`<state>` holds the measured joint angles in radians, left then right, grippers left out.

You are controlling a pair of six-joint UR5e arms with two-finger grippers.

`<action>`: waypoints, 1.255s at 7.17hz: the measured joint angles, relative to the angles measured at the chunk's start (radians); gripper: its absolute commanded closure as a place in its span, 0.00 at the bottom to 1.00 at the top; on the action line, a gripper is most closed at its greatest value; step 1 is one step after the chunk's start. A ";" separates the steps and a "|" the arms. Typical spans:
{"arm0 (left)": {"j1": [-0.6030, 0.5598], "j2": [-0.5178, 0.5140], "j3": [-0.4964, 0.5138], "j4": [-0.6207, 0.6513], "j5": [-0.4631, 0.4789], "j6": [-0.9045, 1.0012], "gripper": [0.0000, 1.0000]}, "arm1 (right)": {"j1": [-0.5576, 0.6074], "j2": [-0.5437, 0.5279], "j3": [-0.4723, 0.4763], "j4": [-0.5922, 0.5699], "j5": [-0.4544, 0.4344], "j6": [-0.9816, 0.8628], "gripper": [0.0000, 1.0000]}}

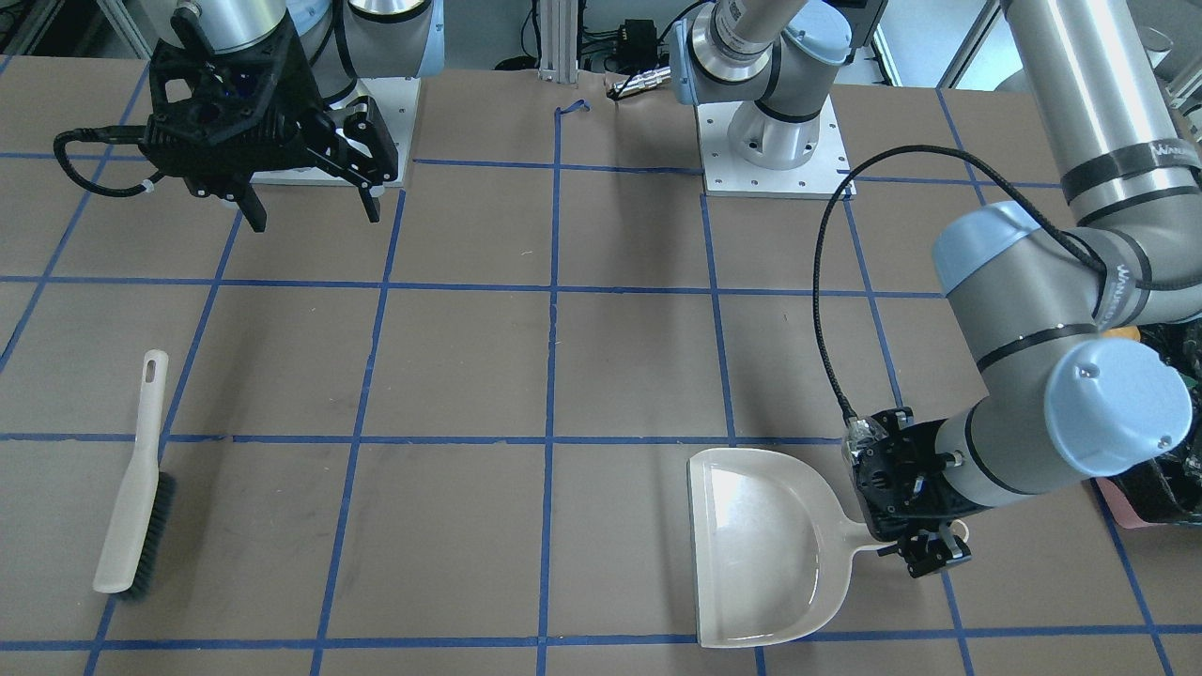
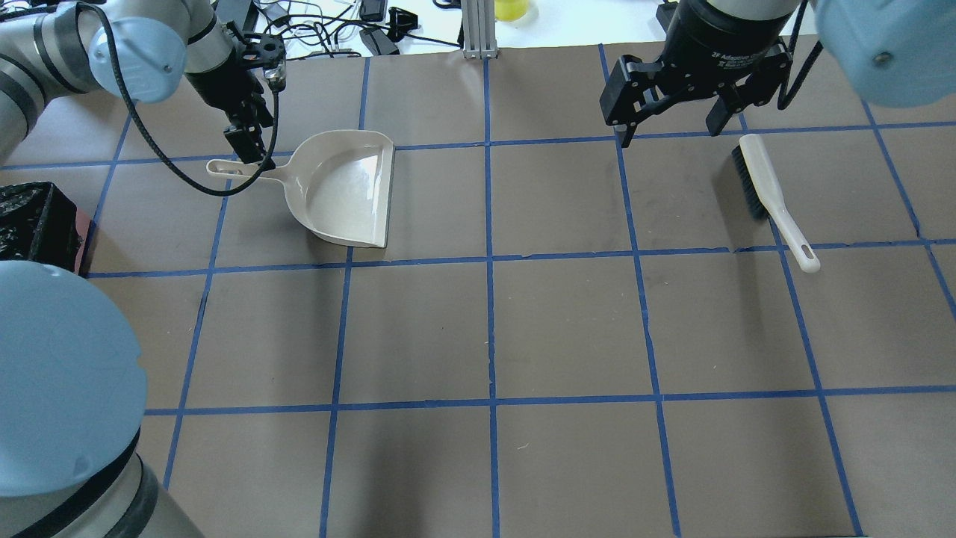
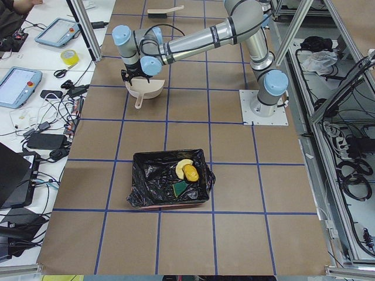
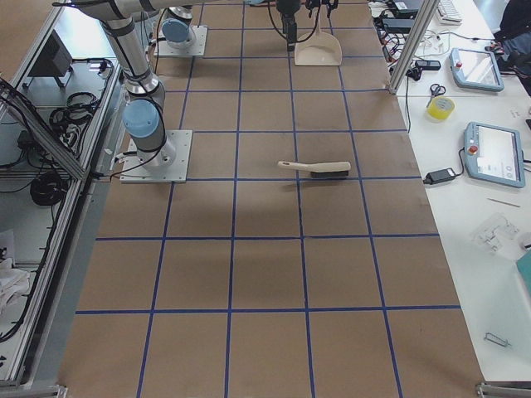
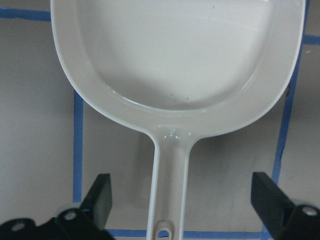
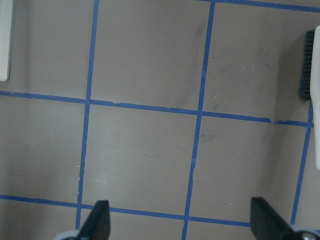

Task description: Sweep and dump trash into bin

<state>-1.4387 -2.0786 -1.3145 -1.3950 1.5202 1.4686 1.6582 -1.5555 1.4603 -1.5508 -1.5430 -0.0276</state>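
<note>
Trash lumps [image 3: 190, 172] lie in the black-lined rectangular bin [image 3: 146, 181], far from any jaws; left gripper [image 5: 182, 197] gapes well above the handle of the beige plastic dustpan [image 5: 175, 65], right gripper [image 2: 670, 133] gapes empty.

Standing there, I could read very little. In the upper right of the overhead view, small white lettering on the black body of the right pincer [image 2: 671, 133] began "2F Adaptive", and the rest of that line was too fine to make out. At the right edge of the front-facing view, two black straps [image 1: 1132, 174] wound round the left arm [image 1: 1080, 84] each carried pale letters that started "WAN", and the remainder curved out of sight round the tube.
</note>
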 measured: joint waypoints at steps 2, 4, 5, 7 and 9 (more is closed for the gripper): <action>-0.057 0.066 0.013 -0.055 0.009 -0.262 0.00 | 0.000 0.000 0.000 0.000 0.003 0.000 0.00; -0.112 0.161 0.014 -0.135 0.011 -0.562 0.00 | 0.000 0.000 0.000 0.000 0.000 0.000 0.00; -0.132 0.214 0.009 -0.176 0.012 -0.699 0.00 | 0.000 0.000 0.000 0.000 0.000 0.000 0.00; -0.146 0.312 0.004 -0.272 0.049 -0.912 0.00 | 0.000 0.000 0.000 0.000 0.000 0.000 0.00; -0.149 0.390 -0.020 -0.306 0.085 -1.053 0.00 | 0.000 0.000 0.000 0.000 0.001 0.000 0.00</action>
<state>-1.5875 -1.6887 -1.3343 -1.7011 1.6047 0.4153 1.6582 -1.5555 1.4603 -1.5509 -1.5422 -0.0276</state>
